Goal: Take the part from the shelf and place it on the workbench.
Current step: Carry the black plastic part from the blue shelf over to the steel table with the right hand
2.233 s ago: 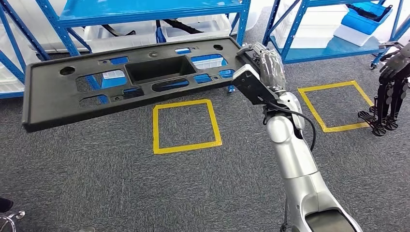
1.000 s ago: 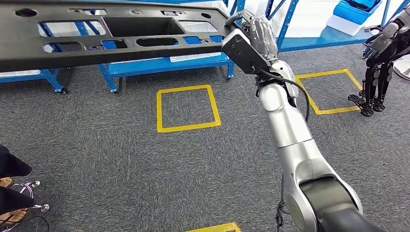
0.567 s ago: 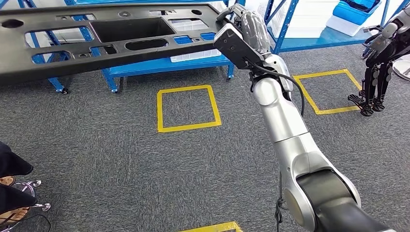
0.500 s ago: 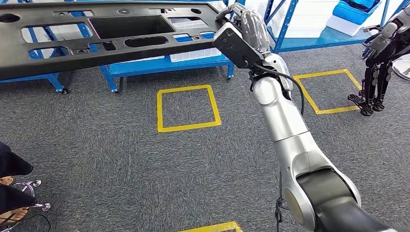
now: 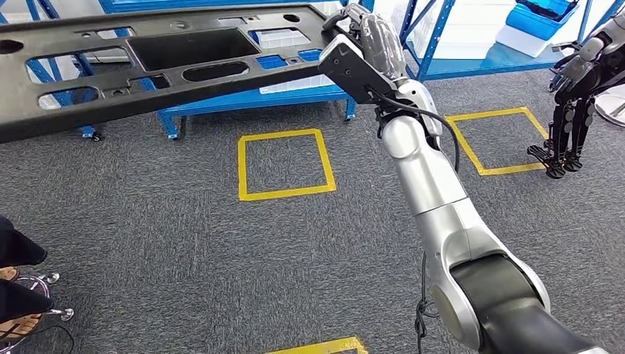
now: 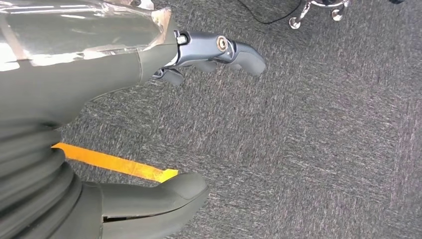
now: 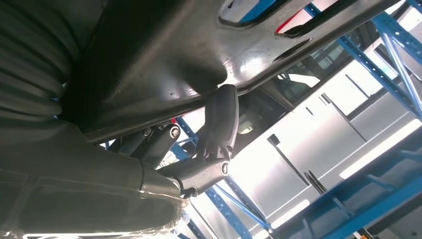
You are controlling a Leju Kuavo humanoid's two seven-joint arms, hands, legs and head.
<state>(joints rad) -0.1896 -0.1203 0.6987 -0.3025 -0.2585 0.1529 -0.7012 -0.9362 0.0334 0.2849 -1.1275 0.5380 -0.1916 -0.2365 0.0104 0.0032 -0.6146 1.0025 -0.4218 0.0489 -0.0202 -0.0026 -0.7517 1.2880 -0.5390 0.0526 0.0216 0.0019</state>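
a: where is the part?

b: the long black part (image 5: 147,63) is up in the air, well above the grey carpet (image 5: 184,251). it reaches across the upper left of the head view, its far end tilted a little downward. it has a deep rectangular recess in the middle and several cut-outs, and blue shelf rails show through them.

a: what holds it?

b: the right hand (image 5: 368,44) grips it at the end nearest the arm. in the right wrist view the fingers (image 7: 219,124) curl up against the glossy underside of the part (image 7: 164,59). the silver right arm (image 5: 435,199) rises from the lower right to meet it.

a: and the left hand?

b: the left hand (image 6: 149,124) holds nothing. its thumb and dark fingers are spread apart over the carpet, beside a strip of yellow tape (image 6: 114,163).

a: what lies around?

b: behind the part stand blue shelves (image 5: 324,92) with pale bins, and a blue crate (image 5: 549,16) sits on the shelf to the right. two yellow tape squares (image 5: 286,164) mark the floor. at the right edge hangs what looks like another robot's dark arm and hand (image 5: 578,96), though the frame cuts it off. a person's foot (image 5: 18,324) and a chair's castors are at the lower left.
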